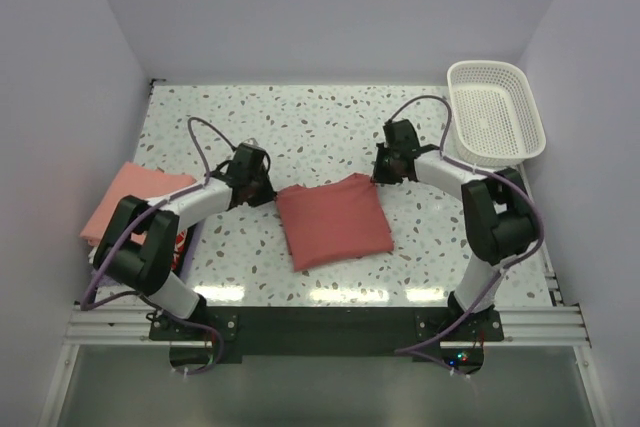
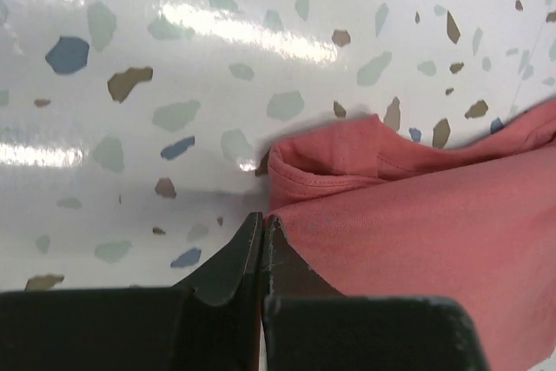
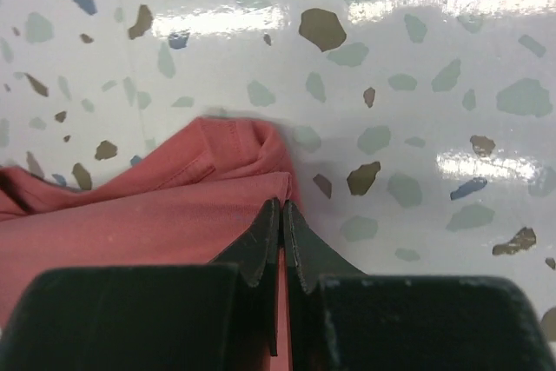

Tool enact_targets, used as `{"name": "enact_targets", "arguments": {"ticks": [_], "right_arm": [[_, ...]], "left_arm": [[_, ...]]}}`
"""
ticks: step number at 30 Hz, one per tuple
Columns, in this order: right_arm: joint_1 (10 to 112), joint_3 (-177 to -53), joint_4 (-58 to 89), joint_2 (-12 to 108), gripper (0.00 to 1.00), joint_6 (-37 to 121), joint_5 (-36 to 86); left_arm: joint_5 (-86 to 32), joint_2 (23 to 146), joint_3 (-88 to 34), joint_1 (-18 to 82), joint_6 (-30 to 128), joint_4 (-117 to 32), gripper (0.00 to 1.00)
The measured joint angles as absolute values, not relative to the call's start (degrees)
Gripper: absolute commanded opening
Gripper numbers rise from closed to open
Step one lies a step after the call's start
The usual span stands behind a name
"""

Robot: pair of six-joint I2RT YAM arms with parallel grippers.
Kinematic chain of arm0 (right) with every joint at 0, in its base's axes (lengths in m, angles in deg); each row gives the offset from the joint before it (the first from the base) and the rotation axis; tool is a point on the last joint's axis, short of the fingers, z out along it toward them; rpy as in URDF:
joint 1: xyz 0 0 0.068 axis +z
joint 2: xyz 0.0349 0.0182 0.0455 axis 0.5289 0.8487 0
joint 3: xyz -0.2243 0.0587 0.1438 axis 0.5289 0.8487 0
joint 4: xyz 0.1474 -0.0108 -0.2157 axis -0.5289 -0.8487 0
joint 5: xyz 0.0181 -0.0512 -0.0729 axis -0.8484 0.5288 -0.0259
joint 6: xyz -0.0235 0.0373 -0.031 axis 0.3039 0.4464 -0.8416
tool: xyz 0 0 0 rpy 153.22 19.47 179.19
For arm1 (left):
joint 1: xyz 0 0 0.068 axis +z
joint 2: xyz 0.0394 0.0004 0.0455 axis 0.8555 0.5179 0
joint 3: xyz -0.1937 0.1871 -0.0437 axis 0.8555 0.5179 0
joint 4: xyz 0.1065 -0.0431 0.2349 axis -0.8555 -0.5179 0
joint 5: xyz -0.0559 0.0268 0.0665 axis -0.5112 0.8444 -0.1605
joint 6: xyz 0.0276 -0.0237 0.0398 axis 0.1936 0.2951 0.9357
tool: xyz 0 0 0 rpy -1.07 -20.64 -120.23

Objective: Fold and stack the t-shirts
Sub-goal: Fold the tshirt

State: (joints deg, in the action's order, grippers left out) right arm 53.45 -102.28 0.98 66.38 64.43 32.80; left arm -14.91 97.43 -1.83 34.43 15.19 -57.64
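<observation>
Two pinch points, one per top corner: left gripper [image 1: 254,180] sits at the upper-left corner of the brick-red t-shirt [image 1: 334,221], right gripper [image 1: 385,161] at its upper-right corner. The shirt lies as a folded rectangle mid-frame on the terrazzo table [image 1: 300,112], slightly skewed. Both wrist views show the fingers pressed together right on the corner hem. Red shows in the slit on the right one, so I read both as clamped on cloth, left less certain. The symmetric corner hold makes sense: it keeps that edge straight, either for another fold toward the bottom of the frame or for carrying the shirt off square. Salmon-pink folded t-shirt [image 1: 130,197] lies at the left edge beside the left arm, probably the stack spot. White lattice basket [image 1: 487,65] is upper right, well apart from the shirt, not in play.
</observation>
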Motion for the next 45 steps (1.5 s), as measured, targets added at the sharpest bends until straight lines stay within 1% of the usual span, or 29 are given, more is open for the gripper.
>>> {"name": "enact_targets", "arguments": {"ticks": [3, 4, 5, 7, 8, 9, 11, 12, 14, 18, 19, 20, 22, 25, 29, 31, 38, 45], "right_arm": [[52.03, -105.36, 0.98, 71.76, 0.00, 64.23, 31.16], [51.70, -106.76, 0.87, 73.14, 0.04, 64.17, 30.81], [51.48, -108.25, 0.54, 74.16, 0.17, 64.04, 30.55], [51.22, -110.96, -0.03, 75.06, 0.32, 63.49, 30.48], [51.03, -112.27, -0.59, 75.08, 0.47, 63.03, 30.63], [50.83, -113.43, -0.97, 75.02, 0.53, 62.72, 30.83], [50.52, -114.94, -1.27, 74.56, 0.60, 62.09, 31.71], [50.41, -115.20, -1.62, 74.06, 0.62, 61.89, 32.01], [50.22, -115.20, -3.87, 72.20, 0.62, 61.72, 33.13], [50.30, -113.32, -6.43, 65.97, 0.60, 62.05, 33.02], [50.44, -112.14, -6.30, 64.20, 0.59, 62.18, 32.80], [50.76, -110.37, -6.32, 61.66, 0.59, 62.40, 32.69], [52.21, -106.46, -6.28, 56.70, 0.57, 62.90, 32.65], [56.29, -100.88, -5.40, 51.35, 0.56, 64.30, 31.49], [61.01, -93.69, -3.41, 48.81, 0.53, 66.61, 29.54], [62.00, -90.52, -2.47, 48.66, 0.53, 67.84, 28.51], [67.13, -83.24, 0.00, 48.33, 0.52, 71.18, 28.25], [69.56, -82.00, 0.48, 45.64, 0.51, 72.06, 29.21]], "left_arm": [[-16.87, 100.47, -3.23, 36.57, 15.43, -55.46, 0.00], [-17.31, 100.75, -3.65, 37.03, 15.74, -55.02, 0.00], [-17.66, 100.79, -4.09, 37.38, 15.96, -54.76, 0.14], [-18.18, 100.79, -5.53, 37.82, 16.66, -54.78, 0.27], [-18.18, 100.79, -6.34, 37.97, 17.14, -54.91, 0.46], [-18.21, 100.71, -7.10, 38.21, 17.79, -55.04, 0.51], [-18.12, 100.05, -8.15, 38.58, 18.41, -55.61, 0.56], [-18.03, 99.50, -8.43, 38.67, 18.62, -56.16, 0.57], [-17.88, 97.25, -8.61, 38.80, 19.24, -57.58, 0.56], [-17.73, 90.91, -8.11, 37.36, 19.26, -60.00, 0.49], [-17.73, 89.49, -7.78, 36.29, 19.17, -59.98, 0.46], [-17.24, 87.83, -7.19, 34.12, 18.91, -59.96, 0.37], [-17.46, 85.23, -5.59, 28.75, 17.82, -59.81, 0.29], [-19.80, 82.70, -0.22, 21.23, 15.24, -57.62, 0.20], [-22.49, 82.61, 7.65, 16.64, 11.22, -55.39, 0.20], [-22.88, 83.59, 9.40, 15.26, 9.82, -54.98, 0.20], [-23.30, 89.89, 10.71, 11.04, 6.01, -49.77, 0.17], [-23.28, 91.94, 11.63, 10.41, 3.59, -48.27, 0.18]]}}
